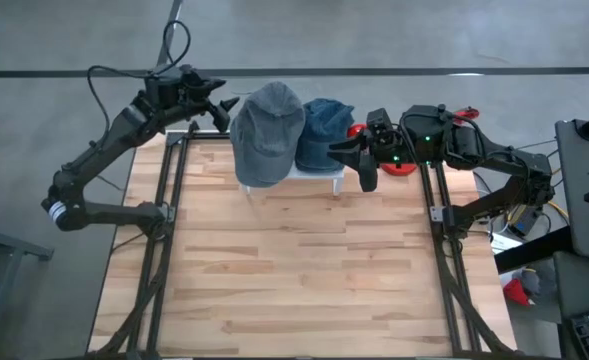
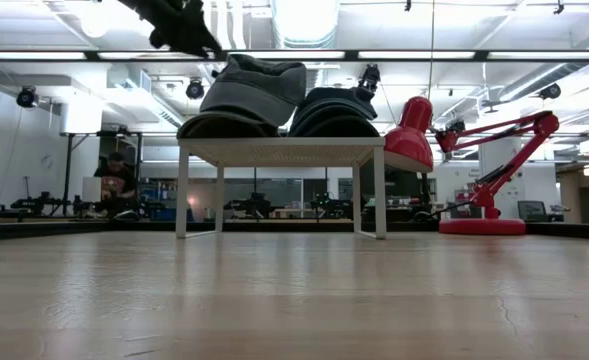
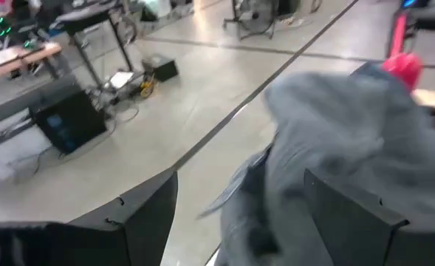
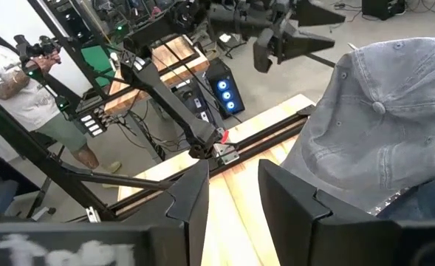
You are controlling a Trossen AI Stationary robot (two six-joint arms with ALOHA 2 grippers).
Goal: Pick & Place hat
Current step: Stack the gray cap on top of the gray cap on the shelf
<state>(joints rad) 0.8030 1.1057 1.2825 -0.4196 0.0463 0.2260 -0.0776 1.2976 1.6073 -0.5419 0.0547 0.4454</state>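
Wooden tabletop [image 1: 294,270] carries a white stand [image 1: 319,174] bearing the grey cap [image 1: 268,132]; left gripper [image 1: 224,108], spread wide beside it, should approach its crown squarely, while right gripper [image 1: 359,158] waits part-open, empty.

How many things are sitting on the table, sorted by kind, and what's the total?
Hats: 2, a grey hat and a blue hat
White stands: 1, the small white stand under the hats
Red desk lamps: 1, the red lamp beside the stand
Total: 4
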